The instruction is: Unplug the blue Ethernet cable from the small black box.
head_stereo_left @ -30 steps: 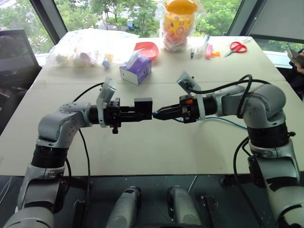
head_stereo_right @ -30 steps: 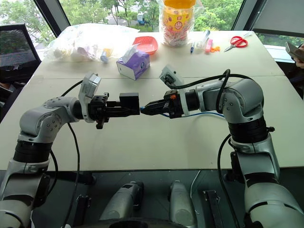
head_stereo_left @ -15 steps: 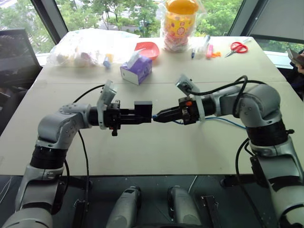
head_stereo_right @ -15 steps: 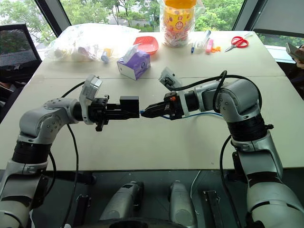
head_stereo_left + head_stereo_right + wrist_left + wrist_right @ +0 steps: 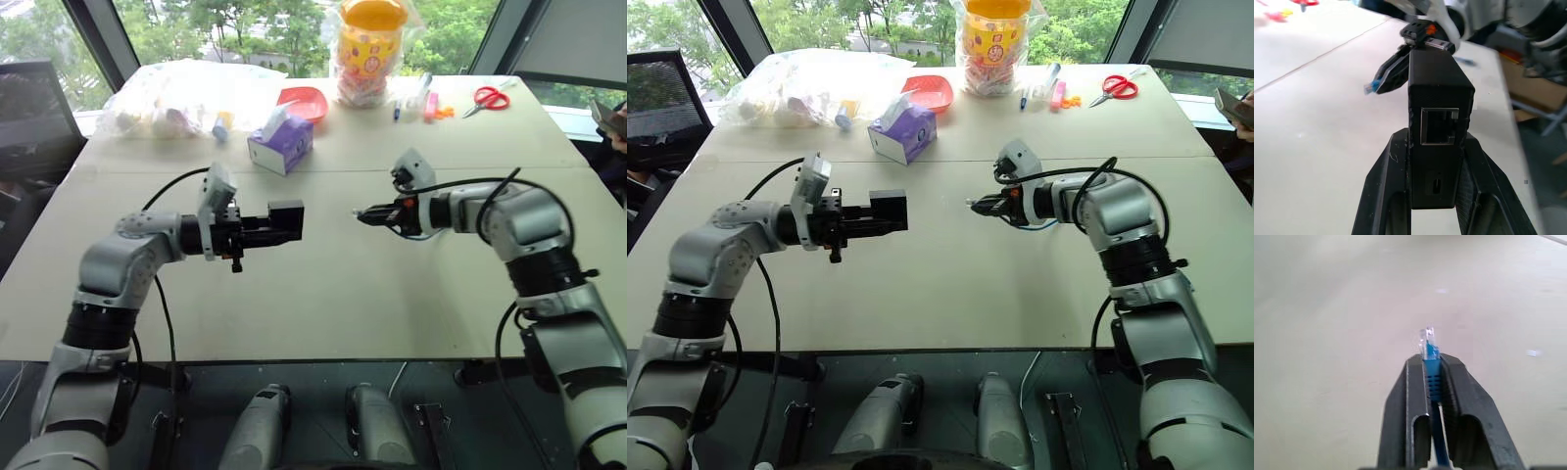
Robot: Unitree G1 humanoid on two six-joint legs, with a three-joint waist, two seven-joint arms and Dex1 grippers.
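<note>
Now clear table (image 5: 323, 294) between small black box (image 5: 286, 221) and blue Ethernet cable (image 5: 1430, 363).

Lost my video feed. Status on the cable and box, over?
Left hand shut on black box. Right hand shut on blue cable, plug out, port empty. Open gap between the two, nothing in the way.

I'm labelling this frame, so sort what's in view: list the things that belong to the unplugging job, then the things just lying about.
Job:
- small black box, held in left gripper, port empty
- blue Ethernet cable, plug clamped in right gripper, apart from the box

Lying about:
- purple tissue box
- red scissors
- red dish
- yellow-lidded jar
- plastic bag
</note>
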